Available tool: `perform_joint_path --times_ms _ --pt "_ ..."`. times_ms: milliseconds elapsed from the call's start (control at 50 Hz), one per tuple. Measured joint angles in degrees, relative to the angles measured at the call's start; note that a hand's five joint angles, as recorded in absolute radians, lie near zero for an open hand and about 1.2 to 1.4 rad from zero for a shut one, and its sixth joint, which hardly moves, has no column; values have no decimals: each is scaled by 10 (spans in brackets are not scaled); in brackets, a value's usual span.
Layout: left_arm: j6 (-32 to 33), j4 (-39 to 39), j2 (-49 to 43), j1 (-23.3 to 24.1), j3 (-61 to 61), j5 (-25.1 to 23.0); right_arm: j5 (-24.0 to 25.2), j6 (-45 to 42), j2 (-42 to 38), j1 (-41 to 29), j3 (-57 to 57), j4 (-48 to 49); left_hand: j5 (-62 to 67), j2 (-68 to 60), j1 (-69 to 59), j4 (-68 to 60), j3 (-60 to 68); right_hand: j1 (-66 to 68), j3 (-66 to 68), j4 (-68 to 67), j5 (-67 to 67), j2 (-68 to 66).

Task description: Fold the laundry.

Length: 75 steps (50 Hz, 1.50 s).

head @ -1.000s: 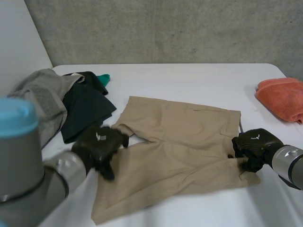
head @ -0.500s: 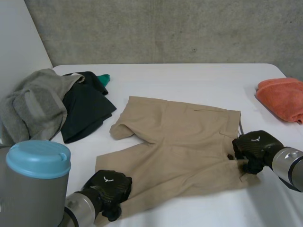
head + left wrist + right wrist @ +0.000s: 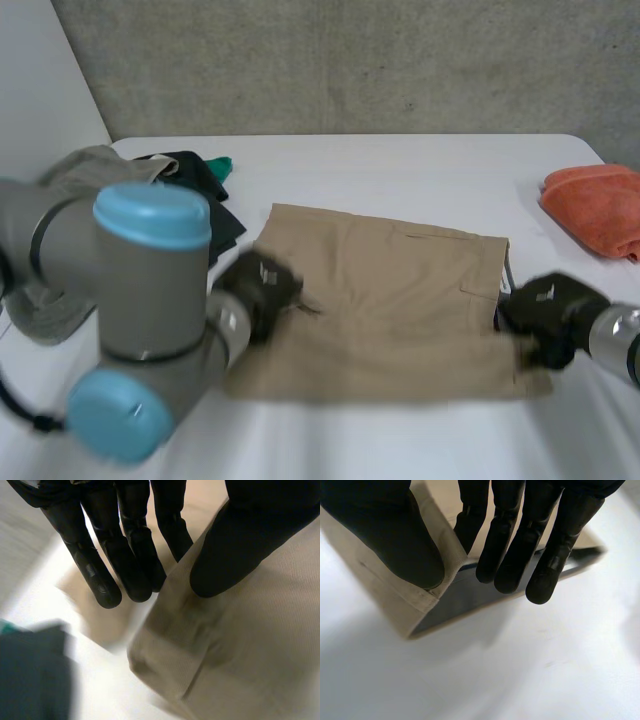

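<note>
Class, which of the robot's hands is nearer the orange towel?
Right. The right hand grips the khaki shorts at the end nearest the orange towel; the left hand grips their far end.

Bare robotics lab or test room, rough grey concrete wall, plain white table, grey-jointed robot arm with light-blue caps, heap of grey and dark crumpled clothes

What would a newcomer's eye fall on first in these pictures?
The tan shorts in the middle of the table, the left hand pinching their leg end and the right hand pinching the waistband. Then the orange towel at its right edge and a heap of clothes at its left.
</note>
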State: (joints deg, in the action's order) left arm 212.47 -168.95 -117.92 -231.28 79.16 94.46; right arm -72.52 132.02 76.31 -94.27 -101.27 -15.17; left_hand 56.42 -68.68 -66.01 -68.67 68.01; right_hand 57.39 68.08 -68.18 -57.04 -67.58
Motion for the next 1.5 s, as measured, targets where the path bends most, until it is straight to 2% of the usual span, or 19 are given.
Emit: perform_joint_path --times_ms 140,220,260,360,480,640,660,680,700,720,760,820,940,1020,1100,1240,1380,1420,1500 --pt "57 -148 -80 -30 -110 4 -18 72 -23 -4 57 98 0 0 0 0 0 0 0 0 0 0" --pt "140 -280 -174 -51 -199 4 -47 109 -60 -26 96 201 0 0 0 0 0 1 0 0 -2 0" --pt "160 -311 -207 -56 -229 2 -52 112 -68 -30 101 216 0 0 0 0 0 2 0 0 -2 -1" --pt "186 -353 -313 -64 -331 -13 -102 114 -161 -69 152 370 0 0 0 0 0 3 0 0 -2 -1" --pt "185 -356 -426 -68 -446 -35 -140 105 -258 -88 205 487 0 0 0 0 0 5 0 0 -2 -1" --pt "178 -372 -486 -73 -504 -60 -163 101 -315 -101 251 520 0 -1 0 0 0 5 0 -1 -2 -1" --pt "176 -380 -483 -73 -495 -65 -168 103 -314 -102 257 505 -97 101 98 102 -101 -28 -31 31 27 38" --pt "176 -380 -483 -73 -495 -65 -168 103 -314 -102 257 505 -97 101 98 102 -101 -28 -31 31 27 38" --pt "174 -390 -472 -73 -477 -69 -170 107 -305 -103 258 480 -288 307 332 296 -303 -267 -275 274 260 290" --pt "174 -392 -468 -72 -472 -69 -171 109 -301 -103 258 471 -288 307 332 296 -303 -267 -275 274 260 290" --pt "172 -403 -445 -71 -443 -70 -170 120 -281 -102 256 434 -474 490 497 492 -480 -424 -494 493 479 494" --pt "168 -414 -403 -69 -395 -68 -162 148 -247 -98 252 378 -520 535 513 537 -528 -456 -557 546 530 548" --pt "143 -423 -299 -66 -285 -59 -101 212 -166 -83 235 262 -522 536 513 539 -529 -456 -558 546 532 548" --pt "80 -418 -187 -66 -163 -34 -14 237 -110 -54 208 160 -522 536 513 539 -529 -454 -539 543 522 535" --pt "30 -408 -122 -66 -86 -20 29 226 -97 -30 181 115 -522 536 513 539 -529 -427 -504 510 494 501" --pt "-37 -388 -39 -67 20 -15 45 149 -114 -9 136 106 -522 536 513 539 -529 -421 -498 502 488 499" --pt "-56 -384 -9 -67 73 -15 43 101 -166 -6 128 145 -522 536 513 539 -529 -416 -494 498 481 495" --pt "-57 -384 -8 -67 77 -15 43 99 -176 -6 129 151 -522 536 513 539 -529 -367 -442 445 437 439" --pt "-56 -384 -5 -66 84 -14 43 99 -196 -7 134 167 -522 536 513 539 -529 -131 -161 164 172 151"
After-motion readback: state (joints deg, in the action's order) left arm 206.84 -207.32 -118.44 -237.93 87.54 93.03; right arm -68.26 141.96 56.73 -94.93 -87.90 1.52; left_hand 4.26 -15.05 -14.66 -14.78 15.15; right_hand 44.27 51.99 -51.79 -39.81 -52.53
